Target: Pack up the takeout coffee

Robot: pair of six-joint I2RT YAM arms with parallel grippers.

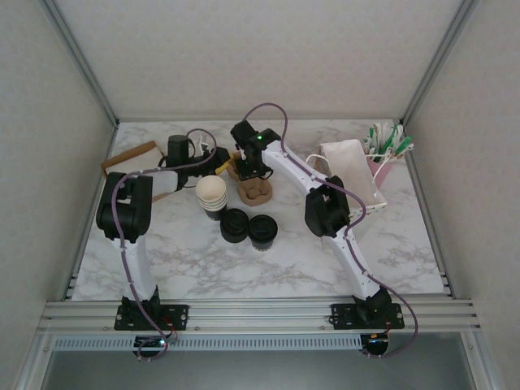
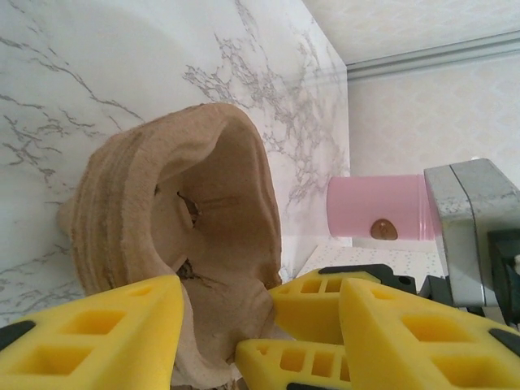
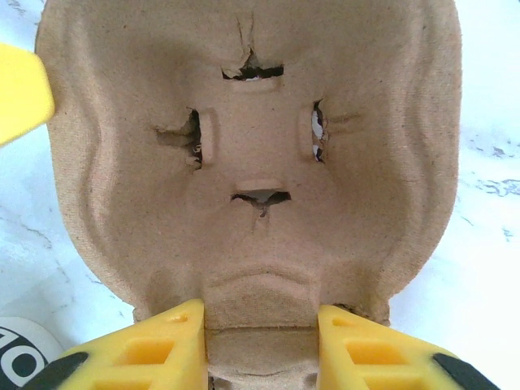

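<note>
Your right claw (image 3: 260, 329) is clenched on the near rib of the pulp cup carrier (image 3: 260, 146), one yellow finger on each side of it. That pins the carrier at the far middle of the worktop (image 1: 325, 260). Your left claw (image 2: 227, 305) sits at the carrier's left wall with pulp between its fingers. From this close view I cannot tell whether it pinches or merely brackets the wall. The wall's layered edge suggests nested carriers, so the two-claw hold is probably meant to peel one free. The takeout coffee (image 1: 262, 231) stands lidded and untouched nearer you, just right of the lid pile (image 1: 234, 225) and apart from the carrier. It probably waits there until a pocket is ready for it.
</note>
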